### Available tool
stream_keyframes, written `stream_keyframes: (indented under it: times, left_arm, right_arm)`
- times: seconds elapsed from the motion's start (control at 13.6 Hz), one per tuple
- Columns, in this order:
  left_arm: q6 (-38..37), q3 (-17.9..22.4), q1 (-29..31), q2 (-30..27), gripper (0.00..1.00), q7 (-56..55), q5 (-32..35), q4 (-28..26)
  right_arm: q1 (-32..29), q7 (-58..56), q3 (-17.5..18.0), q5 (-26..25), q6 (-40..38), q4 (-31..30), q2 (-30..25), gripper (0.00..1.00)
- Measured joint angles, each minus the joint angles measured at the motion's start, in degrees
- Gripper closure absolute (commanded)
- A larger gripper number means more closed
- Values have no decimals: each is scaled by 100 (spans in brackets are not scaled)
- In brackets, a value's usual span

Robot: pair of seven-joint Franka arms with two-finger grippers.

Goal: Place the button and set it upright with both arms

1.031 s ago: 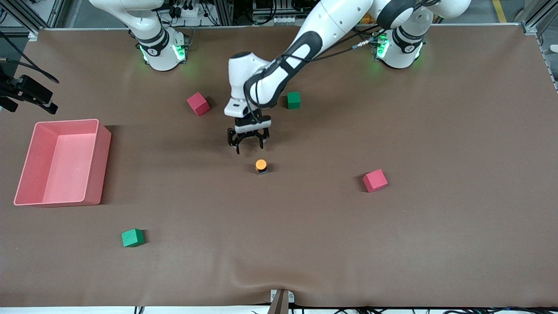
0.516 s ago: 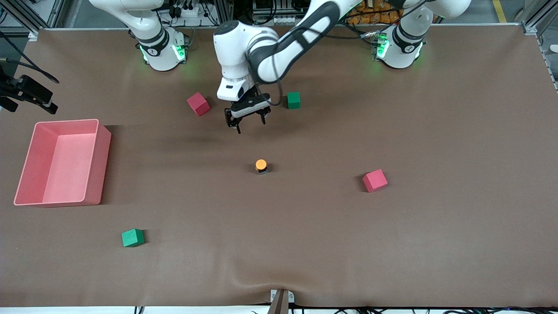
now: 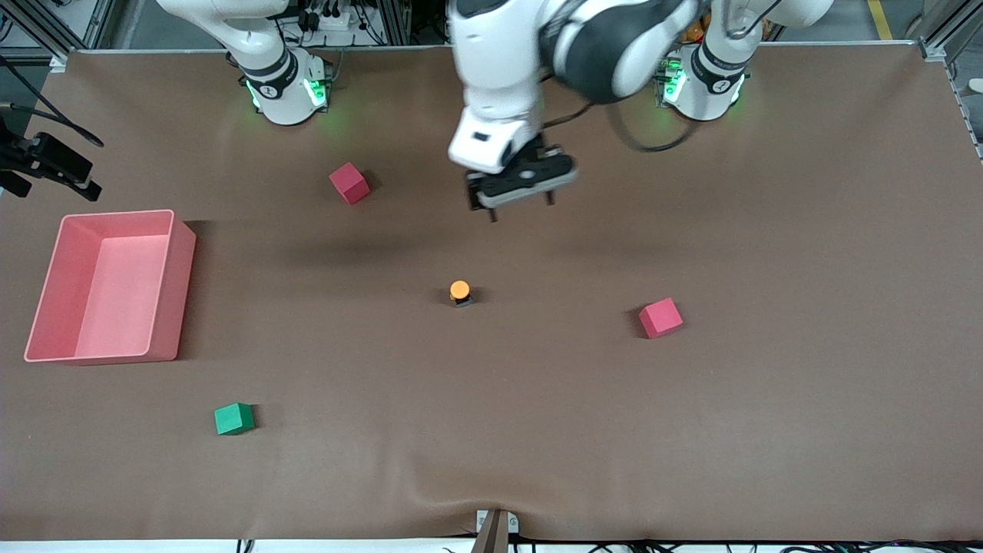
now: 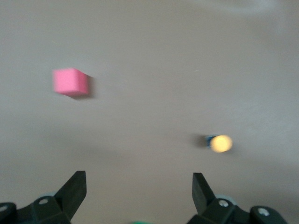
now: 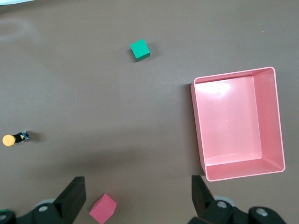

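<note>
While the left gripper hangs in the air over the table's middle strip, toward the arms' bases, its fingers are spread apart and nothing sits between them. Seen from the front camera, the button stands by itself on the brown table, nearer that camera than the gripper and well apart from it; its orange cap faces up, so its short axis looks vertical (the black body peeks out just below the cap). One red cube lies toward the left arm's end, another red cube closer to the right arm's base. A green cube and a pink bin lie toward the right arm's end. No readable writing shows.

From the left wrist, both fingertips frame bare table, wide apart, with the button and a red cube blurred farther off.

From the right wrist, the right gripper waits high up, fingers spread and empty, over the table; the pink bin, green cube, a red cube and the button all show below.
</note>
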Motion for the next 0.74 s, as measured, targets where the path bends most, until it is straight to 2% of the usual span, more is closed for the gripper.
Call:
stream_keyframes:
  times: [0.29, 0.74]
  left_arm:
    - [-803, 8, 975, -680, 0, 1590, -493, -27]
    - [-994, 5, 2081, -1171, 0, 2929, -956, -177]
  right_arm:
    - [-2, 0, -8, 0, 0, 0, 0, 0]
    - [-1, -2, -7, 0, -1, -1, 0, 0]
